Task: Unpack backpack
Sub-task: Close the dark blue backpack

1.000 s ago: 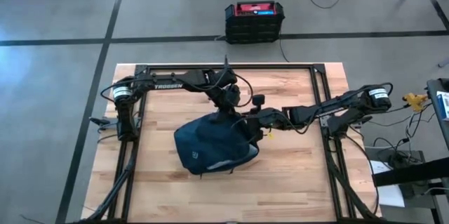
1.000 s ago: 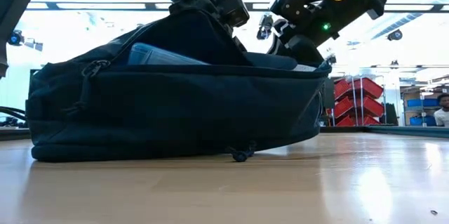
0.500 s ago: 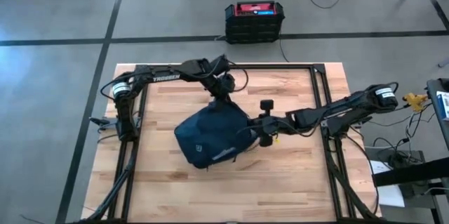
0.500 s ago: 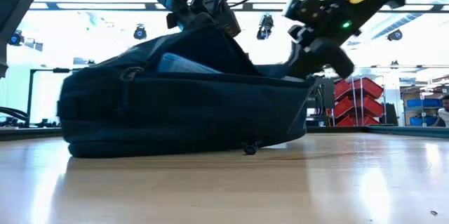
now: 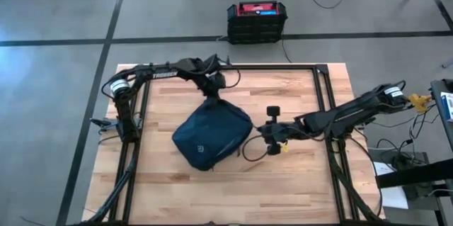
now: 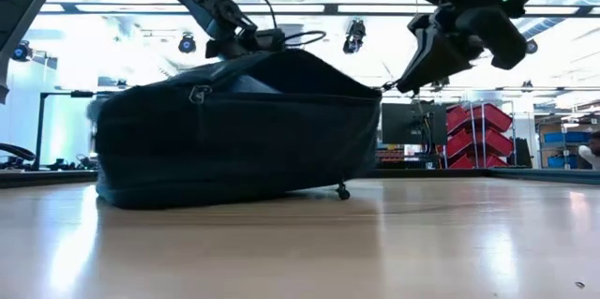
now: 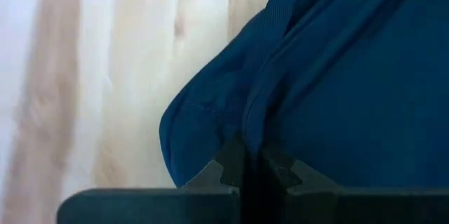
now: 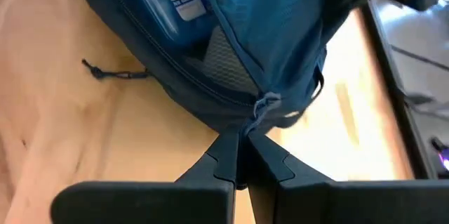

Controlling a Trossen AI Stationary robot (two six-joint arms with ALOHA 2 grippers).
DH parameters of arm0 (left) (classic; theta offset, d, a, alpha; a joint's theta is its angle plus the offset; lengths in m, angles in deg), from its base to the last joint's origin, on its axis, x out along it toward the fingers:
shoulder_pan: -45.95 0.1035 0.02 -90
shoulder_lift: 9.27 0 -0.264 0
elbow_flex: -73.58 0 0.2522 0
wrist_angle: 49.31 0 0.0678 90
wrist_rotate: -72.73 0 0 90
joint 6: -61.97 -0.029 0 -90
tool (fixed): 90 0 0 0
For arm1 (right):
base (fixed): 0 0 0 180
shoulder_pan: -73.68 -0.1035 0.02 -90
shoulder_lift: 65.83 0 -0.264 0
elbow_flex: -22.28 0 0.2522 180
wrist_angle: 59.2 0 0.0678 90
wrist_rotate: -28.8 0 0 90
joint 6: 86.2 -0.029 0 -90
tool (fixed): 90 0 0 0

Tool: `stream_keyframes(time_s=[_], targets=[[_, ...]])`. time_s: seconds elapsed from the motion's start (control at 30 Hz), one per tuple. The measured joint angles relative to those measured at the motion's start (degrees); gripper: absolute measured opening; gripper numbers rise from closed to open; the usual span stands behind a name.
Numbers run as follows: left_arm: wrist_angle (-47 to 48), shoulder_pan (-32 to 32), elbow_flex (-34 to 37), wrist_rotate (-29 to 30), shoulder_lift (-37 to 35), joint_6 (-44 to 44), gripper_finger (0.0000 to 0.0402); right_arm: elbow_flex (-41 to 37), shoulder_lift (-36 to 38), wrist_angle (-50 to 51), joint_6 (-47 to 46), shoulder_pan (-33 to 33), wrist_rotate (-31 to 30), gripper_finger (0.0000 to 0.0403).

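Backpack (image 5: pixel 209 138) of soft navy fabric, left end effector pinched on a fold, right on the zipper pull.

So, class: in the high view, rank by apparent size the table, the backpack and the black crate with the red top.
1. Table, by far the largest.
2. Backpack.
3. Black crate with the red top, on the floor beyond the table, so farther from the overhead camera; still clearly smallest.

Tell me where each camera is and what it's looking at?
High view: above the table, looking straight down; both arms, backpack.
Low view: table height, looking across; backpack side, arms above.
Left wrist view: on the left arm; left gripper pinching backpack fabric.
Right wrist view: on the right arm; right gripper on the zipper pull.
All four share the backpack.
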Motion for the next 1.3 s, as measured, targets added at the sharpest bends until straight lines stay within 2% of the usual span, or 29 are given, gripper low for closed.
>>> stream_keyframes(time_s=[0.1, 0.23, 0.5, 0.6, 0.67, 0.8, 0.93, 1.03, 1.13, 1.2, 1.3], targets=[[0.4, -0.4, 3.6, 0.4, -2.3, 1.2, 0.0, 0.0, -4.8, -8.7, 2.6, 2.4, 4.2, 0.0], [-1.5, -1.5, 10.8, 3.0, -8.4, 5.4, 0.0, 0.0, -10.1, -17.9, 7.1, 7.4, 4.4, 0.0], [-13.5, -7.7, 29.5, 13.6, -27.3, 21.6, 0.0, 0.7, -11.8, -21.2, 16.4, 22.9, 4.2, 0.0], [-21.5, -10.3, 35.2, 13.7, -34.3, 24.0, 0.0001, 0.7, -11.8, -23.2, 18.8, 26.2, 6.0, 0.0], [-26.3, -11.3, 37.3, 13.0, -38.5, 24.0, 0.0007, 0.7, -11.7, -24.7, 19.1, 27.3, 10.1, 0.0], [-32.9, -11.1, 38.0, 13.2, -44.1, 20.8, 0.0038, 0.7, -11.8, -26.8, 19.5, 26.6, 13.1, 0.0], [-33.9, -9.8, 36.4, 15.7, -45.0, 17.6, 0.0093, 0.7, -11.6, -27.8, 21.2, 25.2, 12.9, 0.0], [-27.5, -9.1, 33.6, 16.4, -44.4, 15.1, 0.0143, 0.9, -11.0, -28.1, 22.5, 24.1, 11.9, 0.0], [-22.3, -9.0, 30.7, 17.9, -43.3, 10.8, 0.0186, 1.3, -9.8, -28.1, 25.2, 22.8, 7.2, 0.0], [-25.3, -8.8, 29.4, 20.7, -42.0, 10.2, 0.0208, 1.5, -9.0, -28.2, 27.3, 22.1, 6.9, 0.0], [-31.5, -8.0, 27.7, 18.7, -37.7, 8.0, 0.0234, 2.5, -8.5, -29.1, 30.9, 20.5, 7.6, 0.0]])
